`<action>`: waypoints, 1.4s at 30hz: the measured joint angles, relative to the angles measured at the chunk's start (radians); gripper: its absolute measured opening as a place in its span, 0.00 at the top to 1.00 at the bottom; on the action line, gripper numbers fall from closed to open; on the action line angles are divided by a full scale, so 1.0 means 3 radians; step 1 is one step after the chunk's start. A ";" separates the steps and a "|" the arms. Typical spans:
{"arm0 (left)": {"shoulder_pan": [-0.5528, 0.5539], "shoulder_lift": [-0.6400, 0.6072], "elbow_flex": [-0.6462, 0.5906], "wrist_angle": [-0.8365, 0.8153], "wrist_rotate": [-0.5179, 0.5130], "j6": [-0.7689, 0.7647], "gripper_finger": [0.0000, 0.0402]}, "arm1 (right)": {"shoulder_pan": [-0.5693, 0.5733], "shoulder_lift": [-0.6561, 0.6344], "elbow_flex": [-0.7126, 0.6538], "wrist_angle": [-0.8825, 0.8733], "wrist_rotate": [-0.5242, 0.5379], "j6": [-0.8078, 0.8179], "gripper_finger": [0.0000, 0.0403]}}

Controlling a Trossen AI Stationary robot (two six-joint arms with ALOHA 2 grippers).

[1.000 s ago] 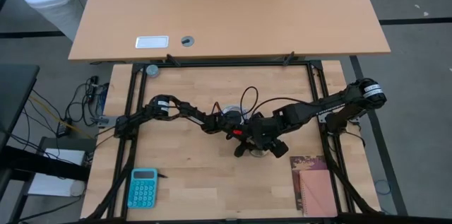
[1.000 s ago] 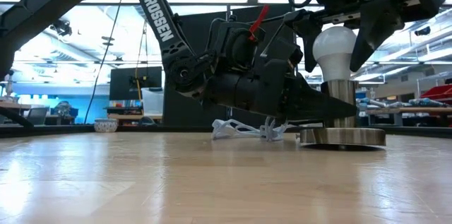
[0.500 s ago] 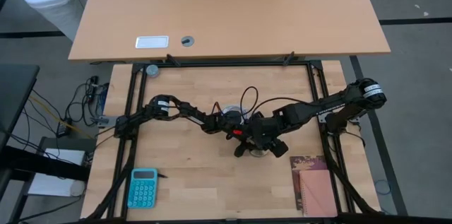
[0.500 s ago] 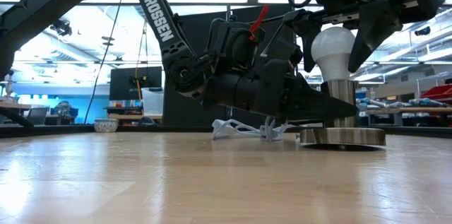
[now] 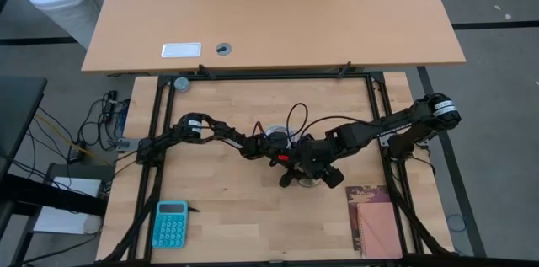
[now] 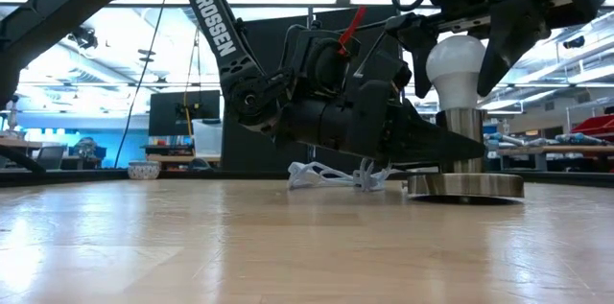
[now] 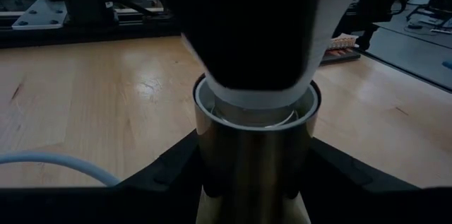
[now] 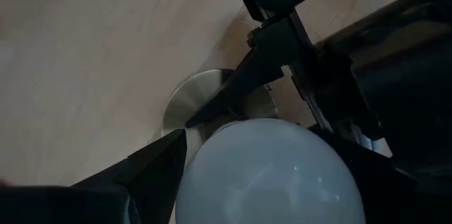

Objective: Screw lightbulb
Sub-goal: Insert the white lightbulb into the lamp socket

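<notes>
Right jaws around lightbulb (image 6: pixel 456 59) in socket (image 6: pixel 464 141), left jaws on socket.

Both arms are built of dark, near-black segments joined by rounded joint housings. The left arm (image 6: pixel 221 45) carries the word TROSSEN in white capitals along one link (image 6: pixel 211 21), and a red tag or wire (image 6: pixel 351 28) stands out against its bulky black wrist housing (image 6: pixel 336 112). Thin black cables (image 5: pixel 295 118) loop above the wrists in the high view. The right arm (image 5: pixel 379 130) ends at a round black base joint with a pale ring marking (image 5: pixel 441 109). The fingers (image 8: pixel 244 93) are matte black, angular and tapering.
</notes>
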 joint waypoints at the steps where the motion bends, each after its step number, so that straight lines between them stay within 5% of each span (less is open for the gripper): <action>1: 0.0000 0.0000 0.0000 0.0000 0.0000 0.0000 0.51 | 0.0000 0.0000 0.0000 -0.0004 0.0000 0.0000 0.24; 17: 0.0000 0.0000 0.0000 0.0000 -0.0001 -0.0008 0.51 | -0.0004 0.0000 0.0000 -0.0033 0.0001 0.0010 0.37; 42: -0.0005 -0.0001 0.0000 -0.0017 -0.0393 -0.0097 0.51 | -0.0005 0.0000 0.0000 -0.0116 0.0153 0.0493 0.35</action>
